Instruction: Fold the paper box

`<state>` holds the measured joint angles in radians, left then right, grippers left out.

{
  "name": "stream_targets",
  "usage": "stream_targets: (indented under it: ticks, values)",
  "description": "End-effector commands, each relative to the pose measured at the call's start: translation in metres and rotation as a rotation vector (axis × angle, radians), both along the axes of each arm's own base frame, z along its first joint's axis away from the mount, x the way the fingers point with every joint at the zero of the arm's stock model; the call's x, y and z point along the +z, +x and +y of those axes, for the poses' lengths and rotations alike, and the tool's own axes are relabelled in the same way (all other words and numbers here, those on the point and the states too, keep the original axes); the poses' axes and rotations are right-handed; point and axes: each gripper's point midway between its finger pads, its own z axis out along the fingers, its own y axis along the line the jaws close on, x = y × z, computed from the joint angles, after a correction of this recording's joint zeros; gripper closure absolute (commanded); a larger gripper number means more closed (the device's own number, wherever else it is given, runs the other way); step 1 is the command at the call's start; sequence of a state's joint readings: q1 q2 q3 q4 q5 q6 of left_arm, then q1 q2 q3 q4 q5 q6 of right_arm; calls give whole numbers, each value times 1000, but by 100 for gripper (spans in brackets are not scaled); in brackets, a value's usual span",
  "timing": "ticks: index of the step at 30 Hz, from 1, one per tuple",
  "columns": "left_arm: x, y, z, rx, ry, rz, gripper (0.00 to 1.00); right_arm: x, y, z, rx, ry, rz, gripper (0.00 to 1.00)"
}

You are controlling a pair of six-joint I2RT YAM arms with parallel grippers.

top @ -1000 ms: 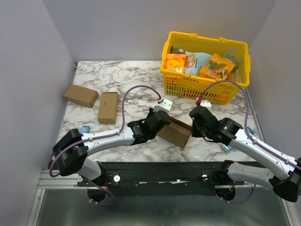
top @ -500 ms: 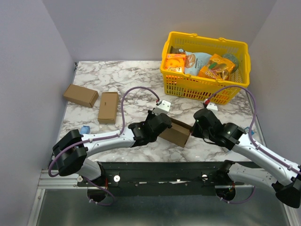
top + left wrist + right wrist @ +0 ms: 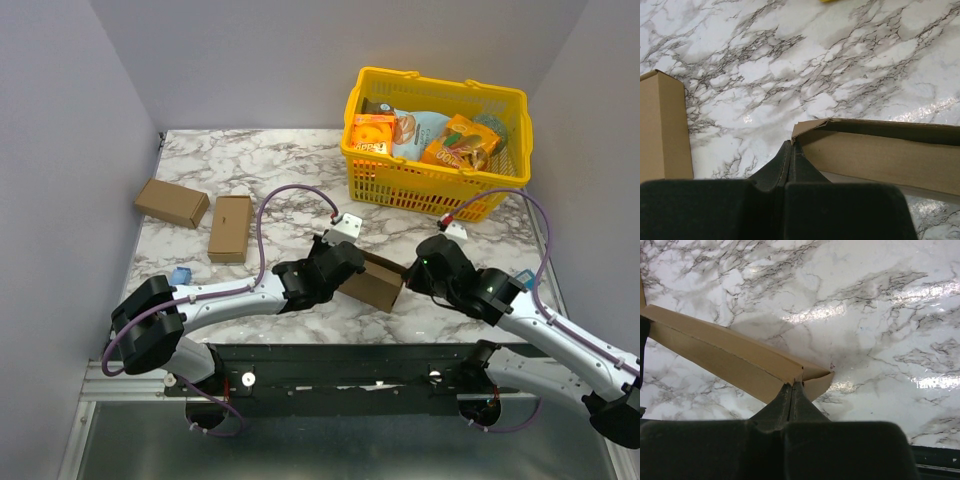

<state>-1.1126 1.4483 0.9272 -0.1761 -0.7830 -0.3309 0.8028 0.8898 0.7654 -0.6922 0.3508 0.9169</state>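
The paper box [image 3: 376, 283], plain brown cardboard, is held up above the marble table near the front edge, between my two arms. My left gripper [image 3: 345, 268] is shut, and its fingertips [image 3: 791, 145] touch the box's left corner [image 3: 810, 125], where a creased flap lifts. The box's long inner panel [image 3: 880, 157] runs off to the right. My right gripper [image 3: 412, 274] is shut too. Its tips [image 3: 792, 385] pinch the right end of the box [image 3: 740, 352], at a folded corner flap [image 3: 817, 377]. The box's cardboard is pinched between each pair of fingers.
A yellow plastic basket [image 3: 437, 190] full of snack packs stands at the back right. Two smaller cardboard boxes [image 3: 172, 203] [image 3: 230, 228] lie at the left; one shows at the left edge of the left wrist view [image 3: 662, 130]. A small blue item [image 3: 180, 275] sits near the left arm.
My right arm has drifted a little right and toward the front edge. The left gripper has shifted slightly. The paper box has barely moved, and both grippers stay shut.
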Motion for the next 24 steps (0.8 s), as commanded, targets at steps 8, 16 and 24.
stream_targets:
  ticks: [8, 16, 24]
  values:
    - [-74, -45, 9, -105, 134, 247, 100, -33, -25, 2, 2, 67, 92, 100]
    - [-77, -44, 13, -92, 140, 257, 100, -45, -39, -20, -26, 21, 121, 100]
    - [-80, -44, 16, -84, 142, 268, 100, -53, -48, -35, -32, -22, 132, 99]
